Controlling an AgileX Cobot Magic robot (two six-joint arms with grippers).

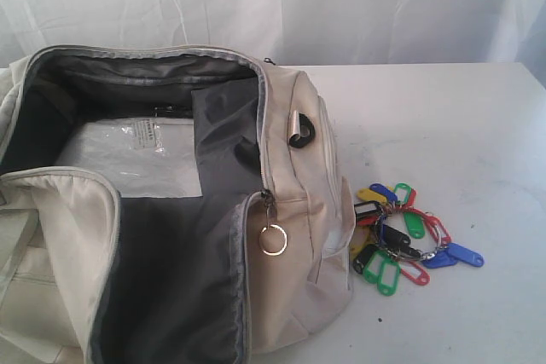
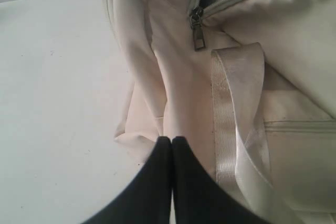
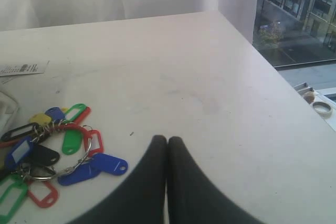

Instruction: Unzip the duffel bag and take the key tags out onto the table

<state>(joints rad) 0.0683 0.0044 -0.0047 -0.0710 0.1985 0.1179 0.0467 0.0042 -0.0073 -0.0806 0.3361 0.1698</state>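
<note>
While the cream duffel bag [image 1: 290, 125] gapes unzipped, grey lining [image 1: 171, 279] showing, the key tags [image 1: 401, 232], blue, green, red, yellow, black on rings, lie on the table [image 1: 461, 125] beside it. The left gripper [image 2: 171, 140] and right gripper [image 3: 167, 140] are pinched closed, empty.

The left gripper [image 2: 171, 142] has its black jaws pressed together, gripping nothing. The right gripper [image 3: 167, 141] is the same: jaws touching, empty.
</note>
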